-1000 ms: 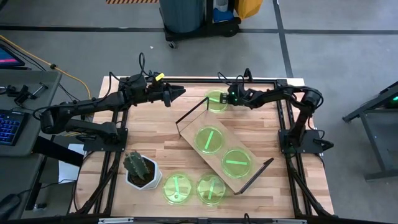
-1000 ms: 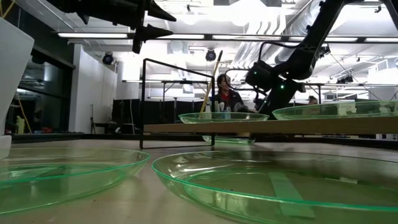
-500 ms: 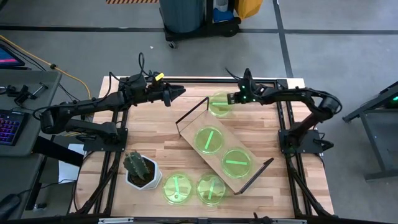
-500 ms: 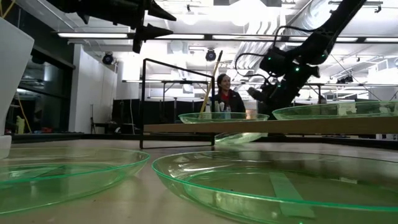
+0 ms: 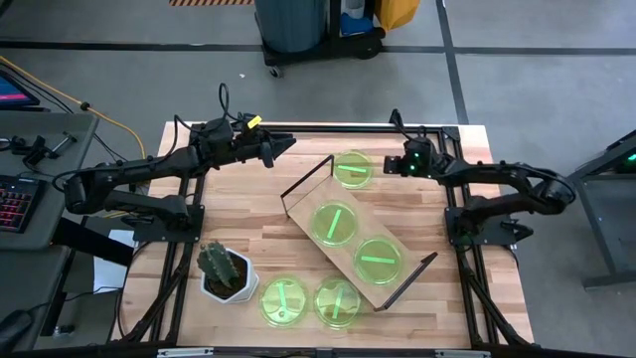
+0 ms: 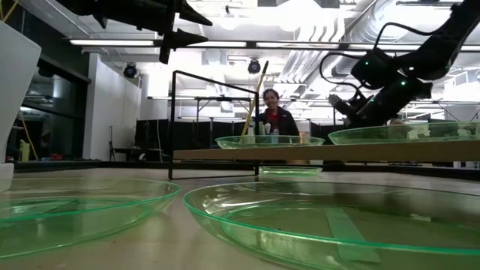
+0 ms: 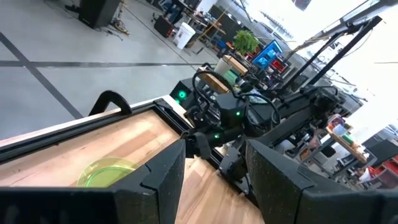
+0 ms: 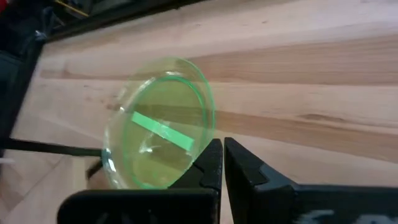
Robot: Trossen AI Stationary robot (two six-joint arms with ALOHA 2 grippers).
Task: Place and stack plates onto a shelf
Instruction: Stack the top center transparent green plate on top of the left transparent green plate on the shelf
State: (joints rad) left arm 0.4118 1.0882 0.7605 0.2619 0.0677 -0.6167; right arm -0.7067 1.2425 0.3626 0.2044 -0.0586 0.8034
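Observation:
Five green plates show in the high view. One plate [image 5: 352, 169] lies flat on the table at the shelf's far end, also seen in the right wrist view [image 8: 158, 124] and the low view [image 6: 289, 171]. Two plates [image 5: 335, 221] [image 5: 379, 259] rest on the shelf board [image 5: 306, 202]. Two more plates [image 5: 284, 300] [image 5: 337, 301] lie near the table's near edge. My right gripper [image 5: 391, 162] [image 8: 222, 163] is shut, just right of the far plate and apart from it. My left gripper [image 5: 286, 145] [image 7: 214, 180] hangs open above the table's far left.
A cactus in a white pot [image 5: 224, 268] stands near the left near corner. The shelf's black wire frames [image 5: 306, 175] [image 5: 412, 280] rise at both short ends. Bare tabletop [image 5: 248, 209] lies between the left arm and the shelf. A person [image 6: 271, 112] stands beyond the table.
My right gripper has drawn back toward the table's right edge and risen a little, coming away from the far plate. That plate shifted slightly toward the right, stood tilted with its right rim raised half a second ago, and now lies flat on the table.

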